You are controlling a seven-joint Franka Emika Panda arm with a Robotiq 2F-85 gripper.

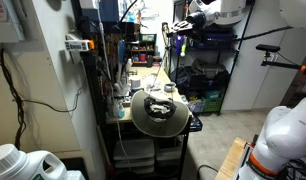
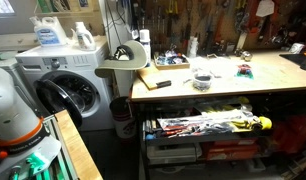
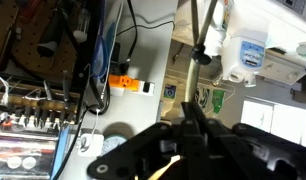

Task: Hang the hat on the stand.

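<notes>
The hat (image 1: 159, 113) is round, olive-tan, with a dark crown. It hangs in the air at the near end of the workbench. In an exterior view it shows edge-on (image 2: 123, 64), crown down. What holds it up is its chin cord, running up to my gripper. The cord, with a dark knob (image 3: 199, 45), shows in the wrist view. Its thin strands rise from the hat (image 2: 117, 25). My gripper (image 3: 193, 112) is black, its fingers together with the hat's thin chin cord between them. It is raised above the hat. It shows at the top of exterior view 1.
The workbench (image 2: 223, 85) carries tools and small parts, with cluttered shelves below. A washing machine (image 2: 68, 85) with detergent bottles on top (image 2: 53, 30) stands beside the hat. A bin (image 2: 123, 115) sits under the hat. The robot's white base (image 1: 249, 171) is close by.
</notes>
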